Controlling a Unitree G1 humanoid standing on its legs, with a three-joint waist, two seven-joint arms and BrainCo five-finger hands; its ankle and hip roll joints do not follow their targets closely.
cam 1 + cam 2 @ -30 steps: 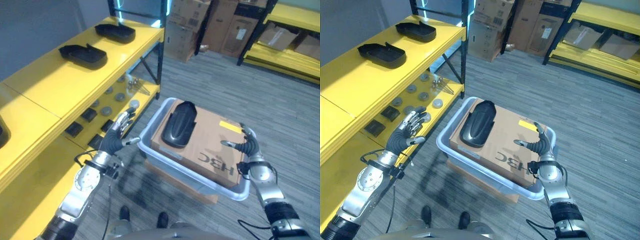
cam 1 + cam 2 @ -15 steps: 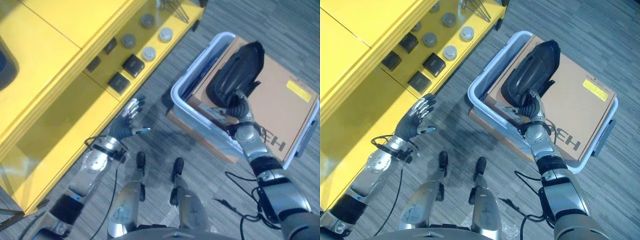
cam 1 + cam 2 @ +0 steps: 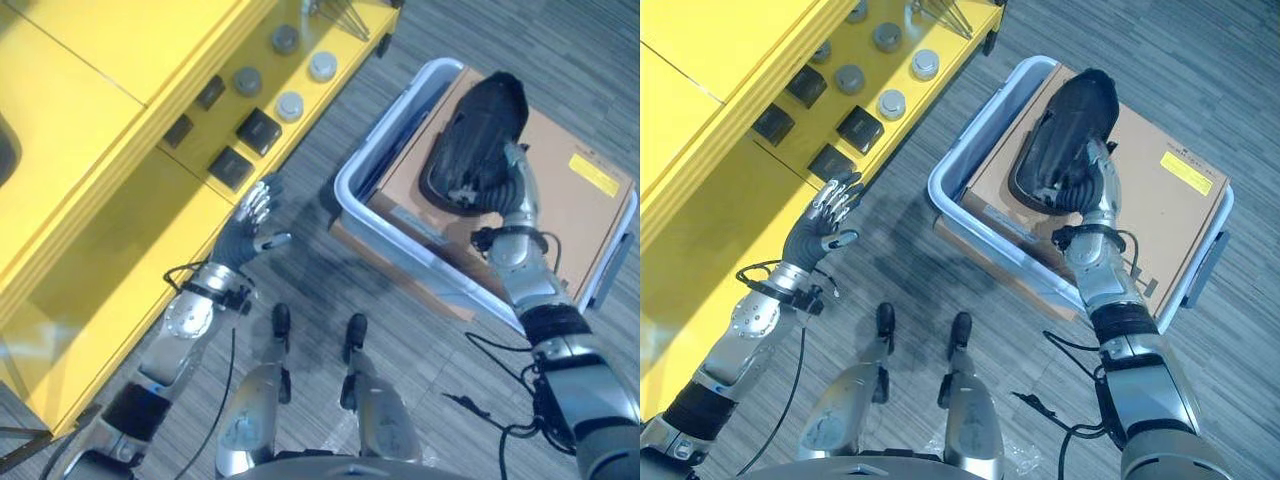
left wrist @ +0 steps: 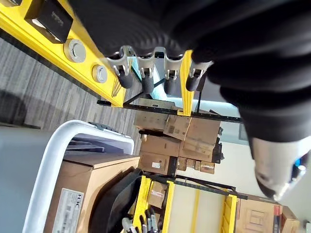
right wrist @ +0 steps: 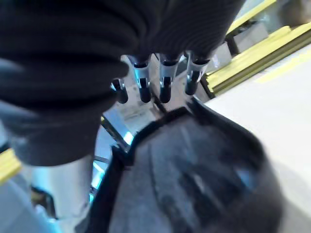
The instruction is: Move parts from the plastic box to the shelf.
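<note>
- The black part (image 3: 478, 148) lies on the cardboard box (image 3: 560, 215) inside the plastic bin (image 3: 372, 226), so it sits high and easy to reach.
- The right hand (image 3: 1098, 186) moves above its near end, fingers straight, gripping nothing yet.
- The left hand (image 3: 250, 232) hangs spread and empty beside the yellow shelf (image 3: 120, 150), probably waiting to help carry.
</note>
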